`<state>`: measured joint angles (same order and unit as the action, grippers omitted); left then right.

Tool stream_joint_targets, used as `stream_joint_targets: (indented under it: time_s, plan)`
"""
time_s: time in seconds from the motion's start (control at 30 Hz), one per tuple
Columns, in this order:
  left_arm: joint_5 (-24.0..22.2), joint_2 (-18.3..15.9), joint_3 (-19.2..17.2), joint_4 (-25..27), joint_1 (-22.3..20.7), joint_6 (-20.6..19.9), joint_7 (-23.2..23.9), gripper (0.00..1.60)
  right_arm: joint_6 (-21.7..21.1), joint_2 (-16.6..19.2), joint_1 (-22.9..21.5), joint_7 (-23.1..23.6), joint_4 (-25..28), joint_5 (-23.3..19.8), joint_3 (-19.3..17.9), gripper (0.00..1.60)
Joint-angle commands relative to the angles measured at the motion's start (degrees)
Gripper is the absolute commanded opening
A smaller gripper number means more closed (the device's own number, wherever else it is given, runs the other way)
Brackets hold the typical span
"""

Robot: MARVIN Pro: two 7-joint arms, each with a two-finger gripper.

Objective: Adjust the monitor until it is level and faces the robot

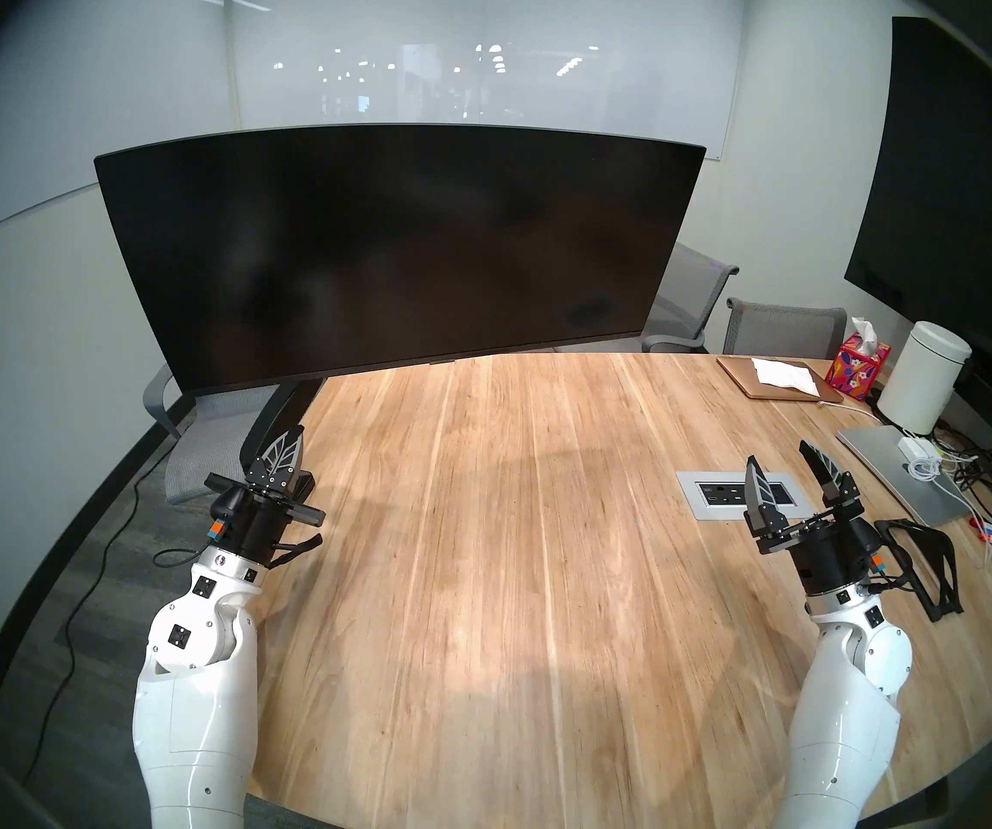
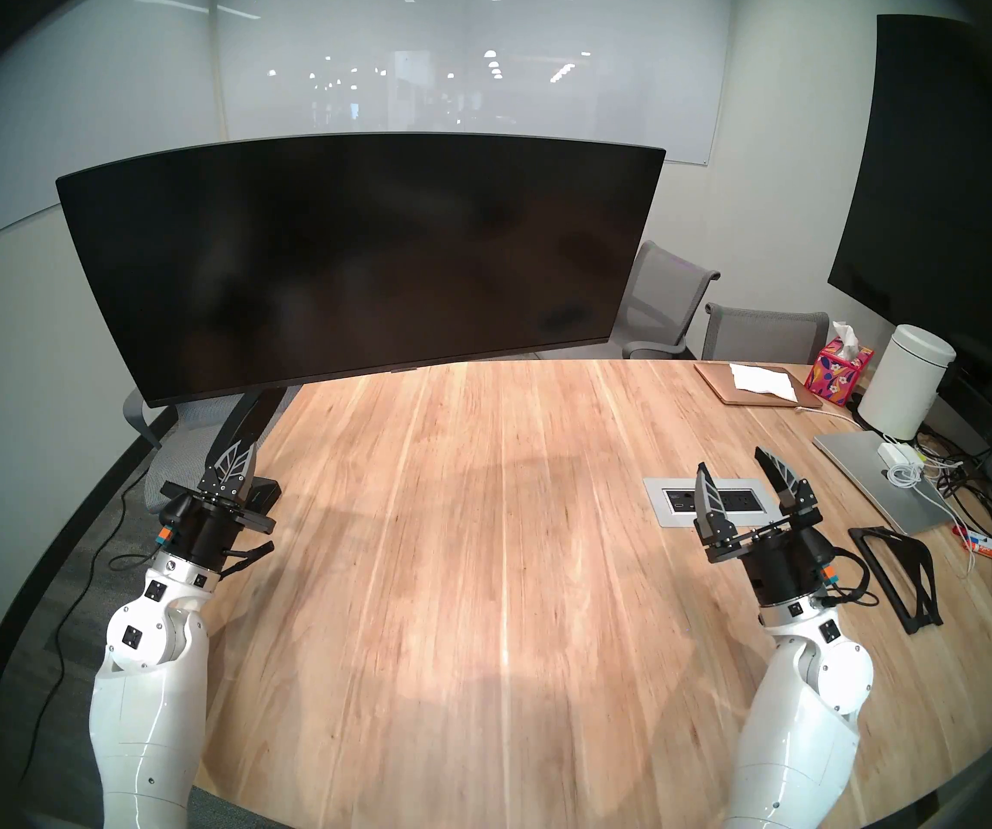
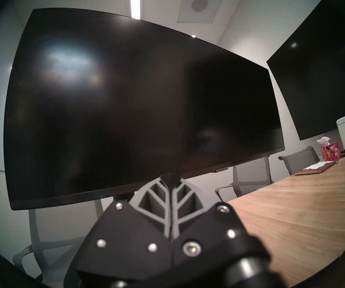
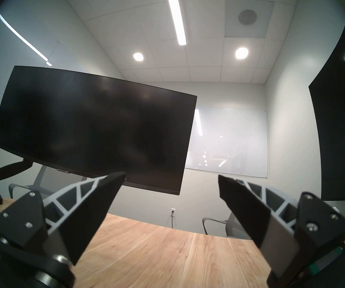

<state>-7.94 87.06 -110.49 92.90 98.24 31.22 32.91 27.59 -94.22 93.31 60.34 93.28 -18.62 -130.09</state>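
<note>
Above table [image 1: 481, 570] – monitor [image 1: 398, 247] tilted | left gripper [image 1: 284, 451] closed, empty | right gripper [image 1: 789, 472] wide

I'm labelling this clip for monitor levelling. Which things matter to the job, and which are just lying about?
Job: monitor, its arm mount, left gripper shut, right gripper open.

Lying about: tissue box, white canister, laptop, wall screen, chairs.

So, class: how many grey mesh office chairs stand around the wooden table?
3: one grey mesh office chair under the monitor's low end, two behind the far edge. More may be hidden.
</note>
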Motion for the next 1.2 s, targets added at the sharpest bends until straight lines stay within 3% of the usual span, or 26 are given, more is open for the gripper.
stream_joint_targets:
  time_s: [0.0,0.67,0.87,1.17]
  plan:
    - [0.49,0.80,-0.10,2.10,1.48,-0.58,-0.51,0.00,-0.05,-0.11,-0.17,0.14,1.08,-0.58,0.07,1.60]
    - [0.48,2.14,0.68,4.39,4.23,-2.57,-0.51,0.00,-0.04,-0.11,-0.18,0.14,1.07,-0.57,0.07,1.60]
    - [0.68,2.86,0.68,2.89,3.46,-1.11,-1.31,0.00,-0.05,-0.11,-0.17,0.14,1.08,-0.57,0.07,1.60]
    - [0.75,1.65,-1.07,0.27,-2.39,-1.11,-3.95,0.00,0.02,-0.08,-0.22,0.12,0.99,-0.50,0.07,1.60]
